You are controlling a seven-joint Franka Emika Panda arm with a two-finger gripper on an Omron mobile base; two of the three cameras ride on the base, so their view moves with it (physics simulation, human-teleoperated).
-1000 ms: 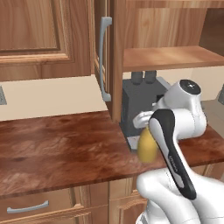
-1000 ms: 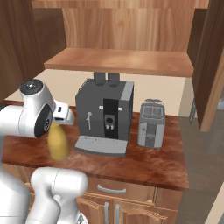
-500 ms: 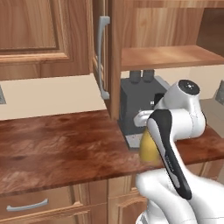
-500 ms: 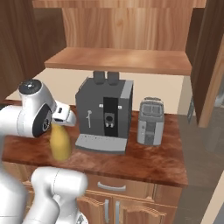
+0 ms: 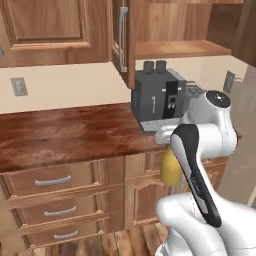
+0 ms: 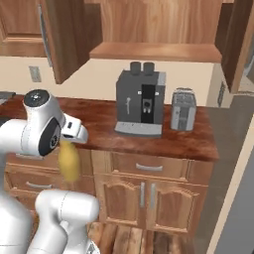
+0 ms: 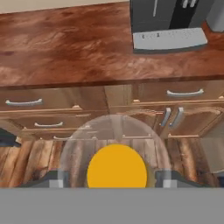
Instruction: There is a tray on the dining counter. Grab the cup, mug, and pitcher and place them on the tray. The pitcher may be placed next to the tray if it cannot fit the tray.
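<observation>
The whole scene had shifted in both base views against a second before: the glossy reddish-brown wood-grain surface (image 5: 75, 135) and the wooden drawer fronts (image 5: 55, 195) below it had dropped back and shown far more of themselves, so the base had pulled away, not the things. The dark grey coffee machine (image 6: 140, 103) and the small grey toaster (image 6: 183, 109) beside it stood where they were on that surface. The mustard-yellow bottle-shaped pitcher (image 6: 69, 161) hung off the surface in front of the drawers, and the gripper (image 7: 115, 178) stayed closed around its neck, its fingers (image 7: 164, 178) wide on either side. I judged the pickup done and the carry toward the tray under way.
</observation>
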